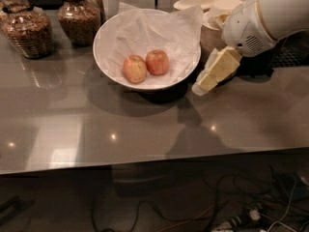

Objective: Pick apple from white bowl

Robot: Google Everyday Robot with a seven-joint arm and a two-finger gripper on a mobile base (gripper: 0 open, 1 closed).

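1. A large, shallow, glossy white bowl [104, 57], lined with crumpled white paper, sits on the grey tabletop [145, 124].
2. The small round red-pink apple [157, 62] lies inside the white bowl, touching a paler yellow-orange apple [134, 68].
3. The cream-coloured gripper [203, 85] hangs just outside the white bowl's rim, tilted downward; it is fully open.
4. Stacked beige disposable bowls [217, 18] stand just right of the white bowl.

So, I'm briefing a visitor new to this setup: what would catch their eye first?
The white bowl, lined with crumpled paper at the back of the grey counter, holds two apples: the redder apple right of a paler apple. Just right of its rim hangs the gripper, on a white arm.
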